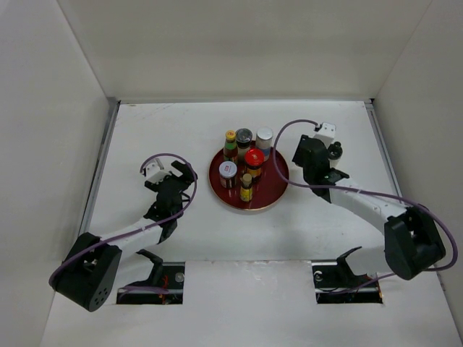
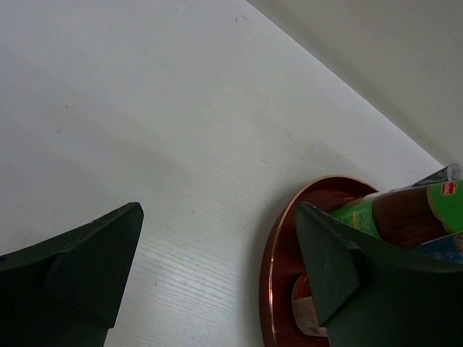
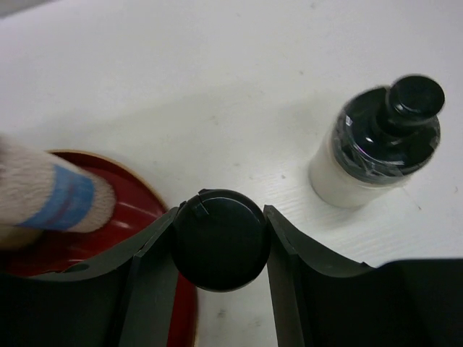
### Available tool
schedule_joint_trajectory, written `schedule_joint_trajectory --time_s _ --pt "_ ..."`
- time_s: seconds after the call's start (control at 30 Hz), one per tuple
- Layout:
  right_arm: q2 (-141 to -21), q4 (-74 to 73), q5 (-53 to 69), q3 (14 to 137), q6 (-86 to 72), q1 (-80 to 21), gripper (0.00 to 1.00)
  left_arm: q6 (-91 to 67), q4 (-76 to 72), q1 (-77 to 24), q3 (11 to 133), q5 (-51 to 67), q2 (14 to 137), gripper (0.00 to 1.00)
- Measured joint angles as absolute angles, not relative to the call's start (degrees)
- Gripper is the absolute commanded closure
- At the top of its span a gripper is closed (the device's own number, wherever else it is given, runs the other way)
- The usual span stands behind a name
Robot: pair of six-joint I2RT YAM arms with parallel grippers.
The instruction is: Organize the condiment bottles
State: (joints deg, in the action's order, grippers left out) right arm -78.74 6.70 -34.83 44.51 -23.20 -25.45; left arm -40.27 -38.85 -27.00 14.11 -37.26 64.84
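Six condiment bottles stand close together on the round red tray [image 1: 273, 189], among them a red-capped one [image 1: 253, 158] and a small yellow-capped one [image 1: 247, 186]. My right gripper [image 1: 304, 157] is just off the tray's right rim. In the right wrist view it [image 3: 221, 212] is shut on the round black cap of a bottle [image 3: 221, 242], whose body is hidden below the cap. A white bottle with a black cap [image 3: 376, 141] stands on the table beside it and also shows in the top view [image 1: 334, 150]. My left gripper [image 1: 186, 176] is open and empty left of the tray.
In the left wrist view the tray's gold-edged rim [image 2: 277, 253] lies just by the right finger, with a green-labelled bottle [image 2: 394, 215] behind it. The tray [image 3: 137, 210] and a white, blue-banded bottle [image 3: 54, 199] show in the right wrist view. White walls enclose the table.
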Motion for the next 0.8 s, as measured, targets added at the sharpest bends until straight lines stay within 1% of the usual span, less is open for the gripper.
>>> schedule_joint_trajectory --time_s 0.17,0.37,0.67,0.73,0.8 --pt "-77.47 7.22 -34.63 48.18 -22.46 -31.53 0.61 -40.29 -38.85 -27.0 14.11 -37.26 65.06 0.14" --pt "-84.75 8.21 -33.21 53.63 -22.48 -35.59 0.61 -40.29 -38.85 -27.0 14.11 -37.23 65.06 0.14" --pt "-93.54 8.14 -32.6 54.74 -22.55 -36.47 0.6 -40.29 -38.85 -26.63 14.11 -36.82 65.14 0.14" --pt "-94.72 8.08 -32.62 54.74 -22.57 -36.47 0.57 -40.29 -38.83 -26.63 14.11 -36.77 65.19 0.14" --pt "-95.33 8.08 -32.64 54.74 -22.57 -36.47 0.48 -40.29 -38.85 -26.63 14.11 -36.77 65.3 0.14"
